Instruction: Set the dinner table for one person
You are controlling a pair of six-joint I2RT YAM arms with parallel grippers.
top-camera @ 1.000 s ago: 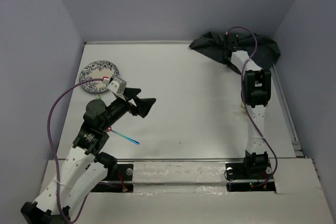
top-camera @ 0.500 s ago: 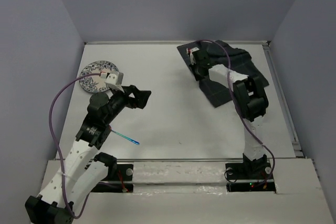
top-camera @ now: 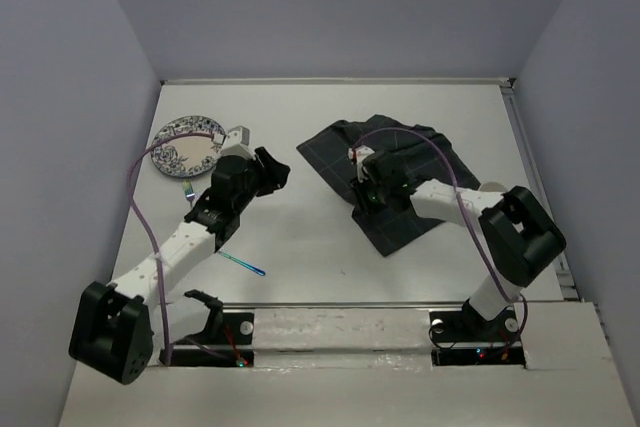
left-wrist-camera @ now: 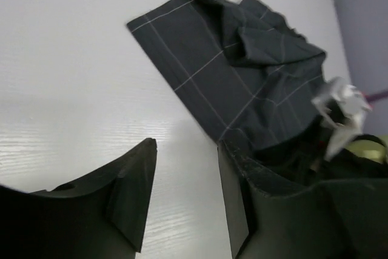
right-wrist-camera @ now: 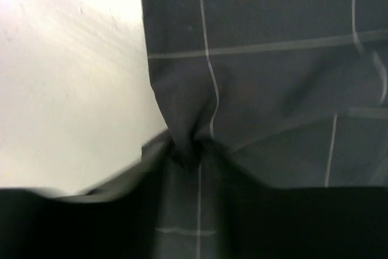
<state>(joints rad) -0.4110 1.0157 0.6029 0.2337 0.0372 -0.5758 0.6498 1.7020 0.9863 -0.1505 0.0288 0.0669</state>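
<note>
The right gripper (top-camera: 366, 185) opens just over a fold of the grid cloth (top-camera: 400, 142), which lies crumpled centre-right on the dinner table (top-camera: 300, 237). The left gripper (top-camera: 272, 173), fingers spread, hovers just left of its free corner.

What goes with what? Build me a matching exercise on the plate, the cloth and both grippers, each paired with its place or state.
1. plate
2. cloth
3. left gripper
4. right gripper

A. opening just over a dark fold
B. far left of the table
C. open, holding nothing
D. lying creased, right of centre

Pairs: 1-B, 2-D, 3-C, 4-A
</note>
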